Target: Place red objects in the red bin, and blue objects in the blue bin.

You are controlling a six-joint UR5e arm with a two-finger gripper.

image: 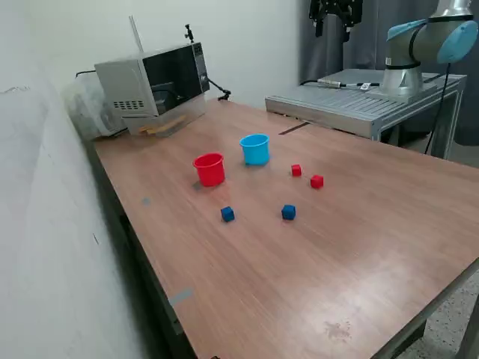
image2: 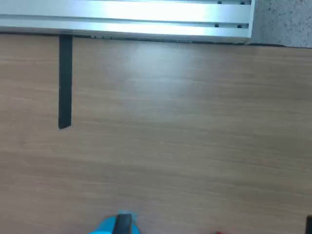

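In the exterior view a red cup (image: 209, 169) and a light blue cup (image: 255, 149) stand upright side by side on the wooden table (image: 359, 247). Two red cubes (image: 296, 170) (image: 316, 181) lie to the exterior view's right of the blue cup. Two dark blue cubes (image: 227, 215) (image: 289, 212) lie nearer the front. My gripper (image: 334, 19) hangs high above the table's far side, well away from all of them and empty. In the wrist view one dark fingertip (image2: 123, 223) overlaps a sliver of the blue cup (image2: 103, 228); the other fingertip sits at the frame edge, so the jaws stand wide apart.
A microwave (image: 153, 82) stands at the table's far corner by the wall. The arm's base (image: 404, 71) sits on an aluminium plate (image: 352, 101) (image2: 126, 17) at the back. A black tape strip (image2: 65, 80) lies on the table near that plate.
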